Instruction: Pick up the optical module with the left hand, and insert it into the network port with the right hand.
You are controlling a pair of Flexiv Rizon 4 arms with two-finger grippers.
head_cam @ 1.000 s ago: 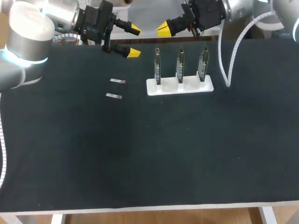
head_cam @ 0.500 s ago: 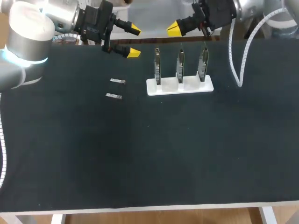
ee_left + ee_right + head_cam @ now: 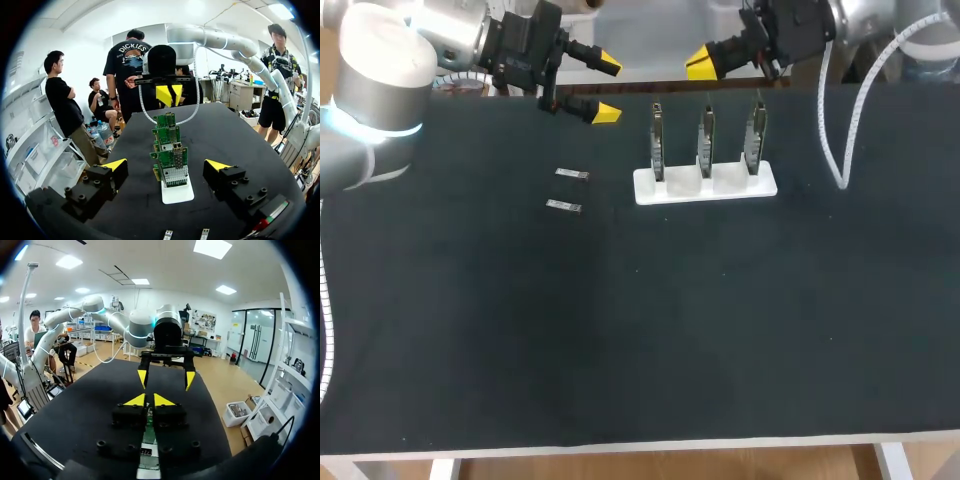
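Two found on the black table (image 3: pixel 470 330): nearer optical module (image 3: pixel 566 206) and farther optical module (image 3: pixel 572 174), lying flat, close together, touched by neither gripper. Judged light, stiff, slim silvery parts with a delicate connector end. Best taken across the long sides at mid-length, with one end left proud for the handover. Likely to skid on the cloth if nudged by one finger only.

Noted beyond them, to the right, a white stand (image 3: pixel 705 185) carrying three upright circuit boards (image 3: pixel 705 140). Seen from the left wrist, a silvery cage on the closest board, judged the network port (image 3: pixel 176 160). Opening too small to assess.

Found left gripper (image 3: pixel 604 90) at the far edge, well apart from both modules — fingers spread wide, nothing between them. Found right gripper (image 3: pixel 705 62) beyond the stand, raised off the table, yellow tips pressed together, holding nothing. Pick not yet begun.
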